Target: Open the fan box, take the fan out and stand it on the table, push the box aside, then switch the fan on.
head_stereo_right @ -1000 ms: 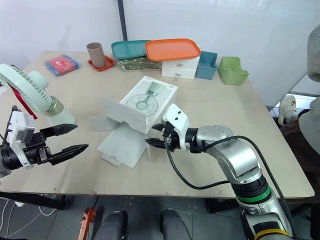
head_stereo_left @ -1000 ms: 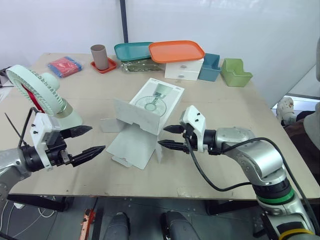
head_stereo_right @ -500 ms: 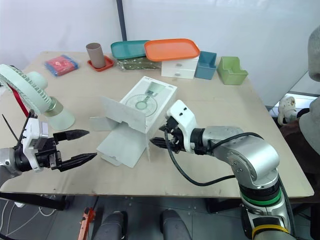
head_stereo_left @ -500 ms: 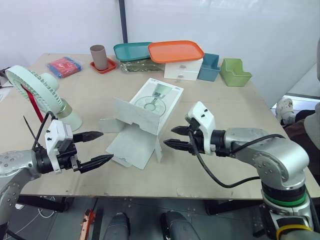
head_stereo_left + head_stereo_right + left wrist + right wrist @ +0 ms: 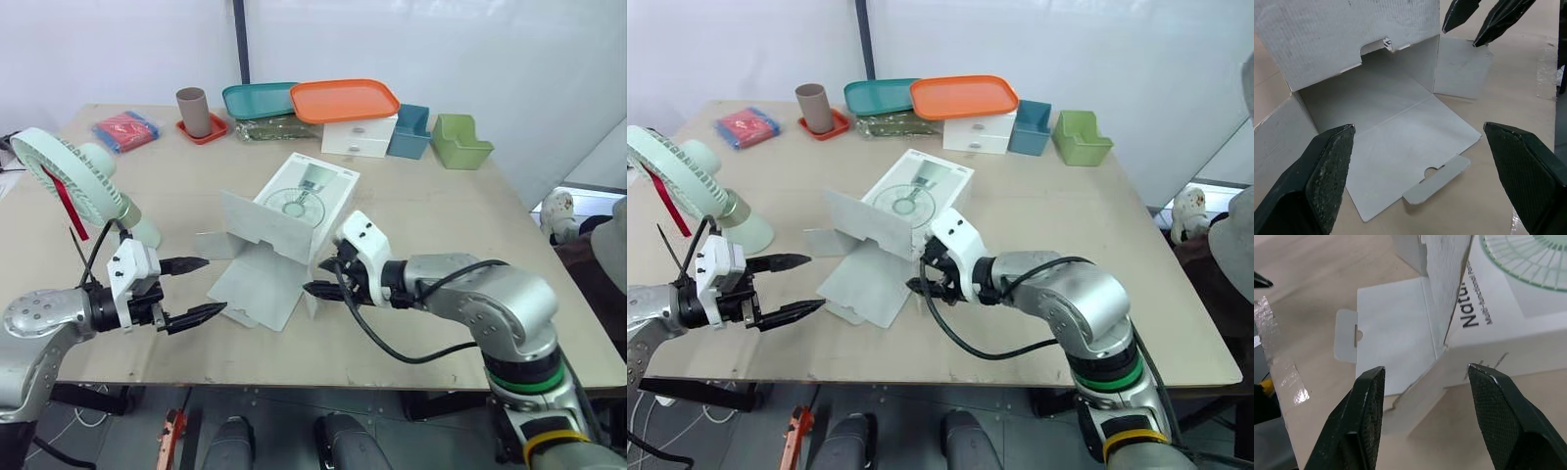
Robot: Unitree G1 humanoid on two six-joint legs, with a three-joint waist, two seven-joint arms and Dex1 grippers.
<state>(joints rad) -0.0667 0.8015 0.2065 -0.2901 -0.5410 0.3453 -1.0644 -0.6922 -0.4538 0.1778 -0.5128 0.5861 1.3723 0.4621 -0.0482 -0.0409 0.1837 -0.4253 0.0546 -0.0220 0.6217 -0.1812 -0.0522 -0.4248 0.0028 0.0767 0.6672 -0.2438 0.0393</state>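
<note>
A: Where does the job stand?

B: By my reading, the unpacking is done. The fan [image 5: 69, 181] stands upright on its base at the robot's left side of the tabletop [image 5: 431, 225], well apart from the box [image 5: 312, 196]. The box lies flat in the middle, picture side up and mouth toward the robot, with its long flap [image 5: 257, 284] spread on the wood. The left wrist view looks straight in, and the inside is bare.

A: So pushing the box aside is the step in hand?

B: I judge so. Neither pincer holds anything. The left pincer [image 5: 217, 284] hangs spread and empty just off the near-left corner of the long flap. The right pincer [image 5: 315, 276] is spread too, at the right corner of the mouth. The upright side flap [image 5: 1444, 284] sits in line with the gap between its fingers. Whether it touches the card, I cannot tell.

A: What does the next move call for?

B: A sideways shove against something stiff. The flaps look thin and would likely fold, so I would press on the box wall rather than on a flap. Away from the fan seems wise, toward the robot's right. The far edge is taken up by the orange tray [image 5: 345, 100] and the green bin [image 5: 460, 142].

A: Then the switch?

B: Yes, last. I cannot make out a switch from here. The left pincer, being nearer the fan, would have to find it first.
</note>
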